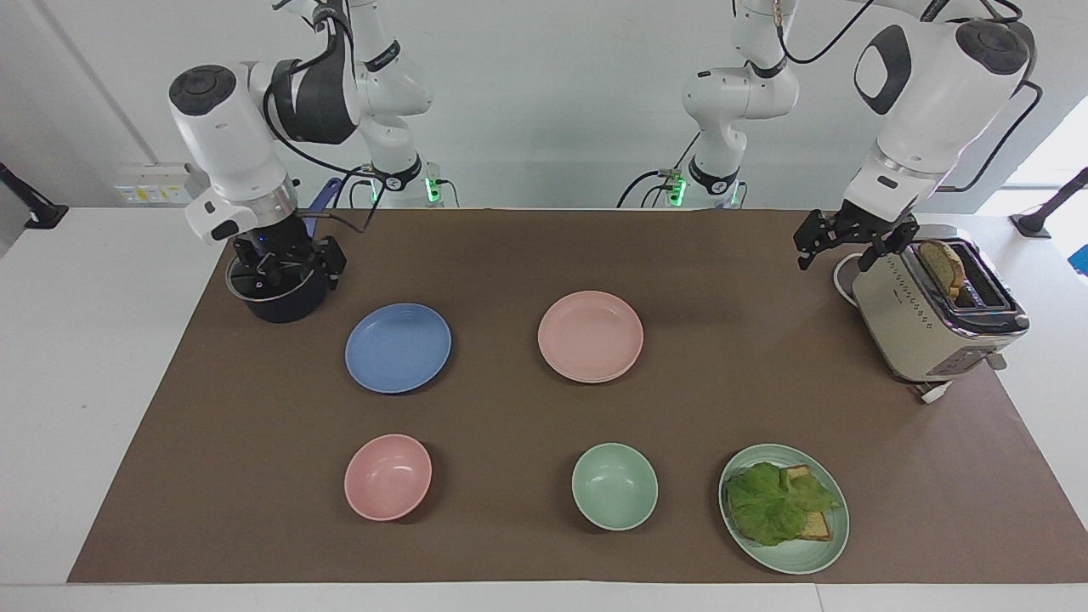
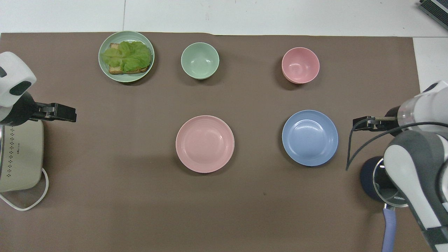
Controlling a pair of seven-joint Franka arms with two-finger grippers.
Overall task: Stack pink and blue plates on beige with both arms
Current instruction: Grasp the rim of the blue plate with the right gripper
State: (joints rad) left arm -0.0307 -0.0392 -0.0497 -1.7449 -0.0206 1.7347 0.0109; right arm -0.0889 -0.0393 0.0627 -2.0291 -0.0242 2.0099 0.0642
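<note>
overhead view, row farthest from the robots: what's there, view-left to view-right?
Green plate carrying lettuce on toast → green bowl → pink bowl.
</note>
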